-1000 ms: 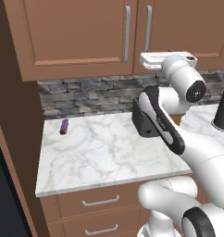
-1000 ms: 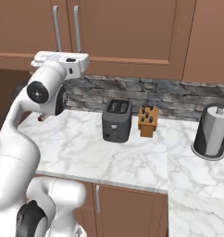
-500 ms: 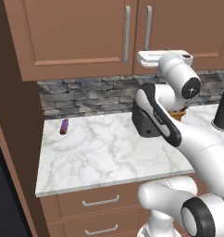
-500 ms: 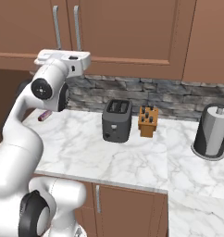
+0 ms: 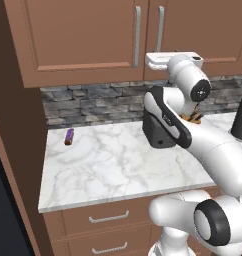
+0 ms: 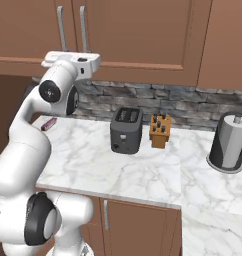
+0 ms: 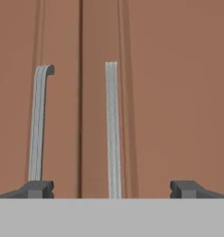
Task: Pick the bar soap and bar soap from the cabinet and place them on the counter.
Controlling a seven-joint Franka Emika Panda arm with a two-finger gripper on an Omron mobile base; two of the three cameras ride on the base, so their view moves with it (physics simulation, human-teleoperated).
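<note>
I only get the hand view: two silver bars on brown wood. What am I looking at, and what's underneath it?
Observer: Those are the door handles of a wall cabinet. Below it runs a white marble counter.
Operator: Is anything on that counter?
Observer: A black toaster stands near the stone back wall.
Operator: Anything next to it?
Observer: An orange knife block, just to its right.
Operator: And further left?
Observer: A small purple-and-red stick lies alone near the counter's left end.
</note>
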